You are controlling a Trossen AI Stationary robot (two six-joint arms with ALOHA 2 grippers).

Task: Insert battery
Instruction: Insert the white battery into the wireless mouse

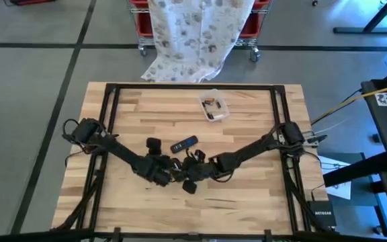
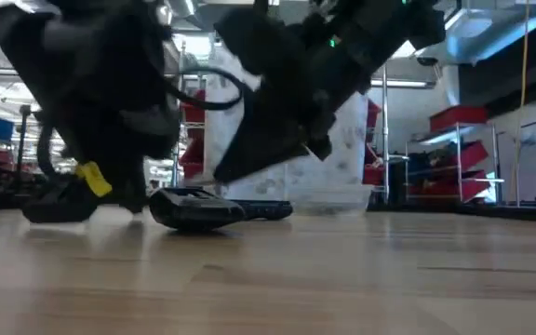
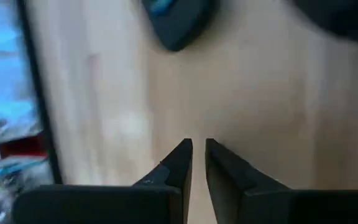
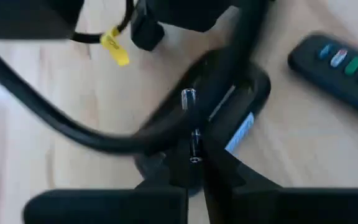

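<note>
Butcher-block table (image 1: 247,195), pale wood strips glued side by side and edged with a black metal frame, stands on a grey floor crossed by dark lines. At its far side a cloth (image 1: 197,33) printed in tan blotches hangs over a wheeled rack of red bins (image 1: 250,27), and the low view shows shelving with more red bins and ceiling lights behind. A clear, rounded plastic tub (image 1: 213,106) with small dark items sits far of centre. Near it lies a slim black remote (image 1: 184,144) with a blue patch and a row of coloured buttons. Both my arms meet at mid-table, on the near side of that remote. My right pincer (image 4: 194,167) has its dark, tapered fingers drawn almost together on the battery (image 4: 194,146), a small dark cylinder with a bright metal cap, standing on end between the tips. A second shiny metal cylinder (image 4: 188,98) shows just beyond it; what it is I cannot tell. Beneath lies a rounded black casing (image 4: 253,93) bearing a blue and white label, partly crossed by a thick black cable (image 4: 73,134). My left pincer (image 3: 199,146) hangs over bare wood, its fingers a sliver apart and gripping nothing, the remote's rounded end just ahead.
</note>
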